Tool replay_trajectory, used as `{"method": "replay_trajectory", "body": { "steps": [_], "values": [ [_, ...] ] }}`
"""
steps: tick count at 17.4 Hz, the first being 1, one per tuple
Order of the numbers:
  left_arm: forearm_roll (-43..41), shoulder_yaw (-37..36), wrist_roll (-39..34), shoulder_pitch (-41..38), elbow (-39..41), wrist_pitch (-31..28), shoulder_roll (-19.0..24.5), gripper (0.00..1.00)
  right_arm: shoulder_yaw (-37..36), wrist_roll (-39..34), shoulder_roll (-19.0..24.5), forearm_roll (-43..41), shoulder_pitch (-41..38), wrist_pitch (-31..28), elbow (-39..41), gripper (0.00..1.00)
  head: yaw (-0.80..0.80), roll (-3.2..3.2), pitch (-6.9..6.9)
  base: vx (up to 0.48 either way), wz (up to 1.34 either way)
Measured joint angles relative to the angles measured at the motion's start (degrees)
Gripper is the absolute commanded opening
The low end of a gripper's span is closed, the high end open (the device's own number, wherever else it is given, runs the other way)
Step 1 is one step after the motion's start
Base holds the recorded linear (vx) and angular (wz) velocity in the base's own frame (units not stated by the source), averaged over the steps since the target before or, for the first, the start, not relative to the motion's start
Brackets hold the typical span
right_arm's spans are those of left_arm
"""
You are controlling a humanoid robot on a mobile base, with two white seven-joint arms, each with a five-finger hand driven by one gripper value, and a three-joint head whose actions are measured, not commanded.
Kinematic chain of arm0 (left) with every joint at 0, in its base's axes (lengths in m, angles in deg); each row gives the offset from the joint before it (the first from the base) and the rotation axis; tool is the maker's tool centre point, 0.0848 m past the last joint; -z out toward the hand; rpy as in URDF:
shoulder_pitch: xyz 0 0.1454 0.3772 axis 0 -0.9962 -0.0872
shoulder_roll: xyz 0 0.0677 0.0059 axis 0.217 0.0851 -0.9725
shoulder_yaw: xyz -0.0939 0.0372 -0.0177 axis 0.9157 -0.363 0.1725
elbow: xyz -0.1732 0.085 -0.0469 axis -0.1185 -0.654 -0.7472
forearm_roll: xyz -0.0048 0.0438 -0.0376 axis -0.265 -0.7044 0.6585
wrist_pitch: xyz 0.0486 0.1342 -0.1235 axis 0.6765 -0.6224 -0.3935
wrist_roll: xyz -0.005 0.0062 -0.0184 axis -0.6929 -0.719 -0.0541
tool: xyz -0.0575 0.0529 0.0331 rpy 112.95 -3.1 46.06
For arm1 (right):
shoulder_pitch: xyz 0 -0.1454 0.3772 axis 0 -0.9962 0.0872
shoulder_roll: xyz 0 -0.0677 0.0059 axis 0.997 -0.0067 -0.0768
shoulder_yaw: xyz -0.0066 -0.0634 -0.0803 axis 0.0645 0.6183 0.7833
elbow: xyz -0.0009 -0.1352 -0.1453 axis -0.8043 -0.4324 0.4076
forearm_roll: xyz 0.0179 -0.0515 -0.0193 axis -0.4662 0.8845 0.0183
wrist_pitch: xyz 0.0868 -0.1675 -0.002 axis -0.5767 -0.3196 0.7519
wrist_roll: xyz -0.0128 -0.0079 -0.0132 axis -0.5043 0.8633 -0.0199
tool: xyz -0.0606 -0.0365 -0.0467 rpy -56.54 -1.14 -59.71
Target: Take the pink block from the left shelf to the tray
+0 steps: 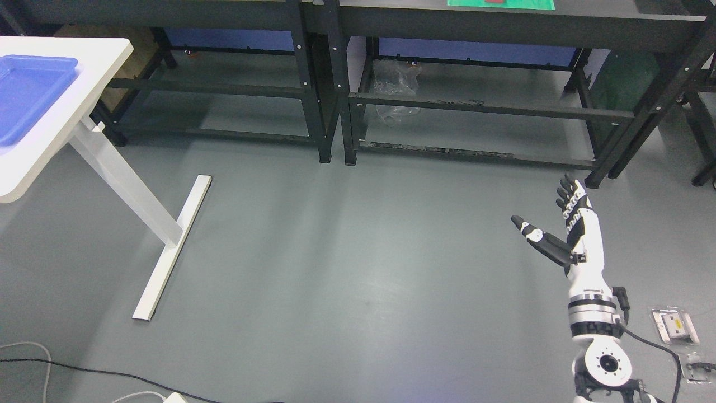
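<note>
Over the grey floor (347,268), low at the right, my right hand (565,232) hangs fingers spread, grasping nothing; blue tray (28,95) sits far left on the white table (67,134).

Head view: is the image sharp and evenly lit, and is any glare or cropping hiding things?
Head view: sharp overall, lit evenly from above; a soft sheen lies on the grey floor; the blue tray is cut by the left edge and the green mat by the top edge; the right hand is crisp, fingers spread, holding nothing; shadows under the black shelves are mild.
</note>
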Motion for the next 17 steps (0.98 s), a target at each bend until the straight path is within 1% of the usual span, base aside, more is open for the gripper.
{"method": "replay_trajectory", "body": {
  "steps": [2,5,9,12,17],
  "values": [
    [0.0,0.0,0.0,0.0,0.0,0.0,0.0,1.00,0.0,2.9,0.0,3.2,0.6,0.1,0.3,0.99,0.00,0.00,0.00,0.000,0.00],
    [0.0,0.0,0.0,0.0,0.0,0.0,0.0,1.00,-0.1,5.3,0.0,7.8,1.1,0.2,1.0,0.99,0.00,0.00,0.00,0.005,0.00],
    [0.0,0.0,0.0,0.0,0.0,0.0,0.0,1.00,-0.1,6.3,0.0,14.1,1.5,0.1,2.1,1.00,0.00,0.00,0.00,0.029,0.00],
    [0.0,0.0,0.0,0.0,0.0,0.0,0.0,1.00,-0.1,6.6,0.0,18.6,1.7,1.8,2.6,0.99,0.00,0.00,0.00,0.057,-0.03],
    [0.0,0.0,0.0,0.0,0.0,0.0,0.0,1.00,-0.2,5.9,0.0,26.1,1.8,2.4,3.2,0.98,0.00,0.00,0.00,0.077,0.00]
  ]
}}
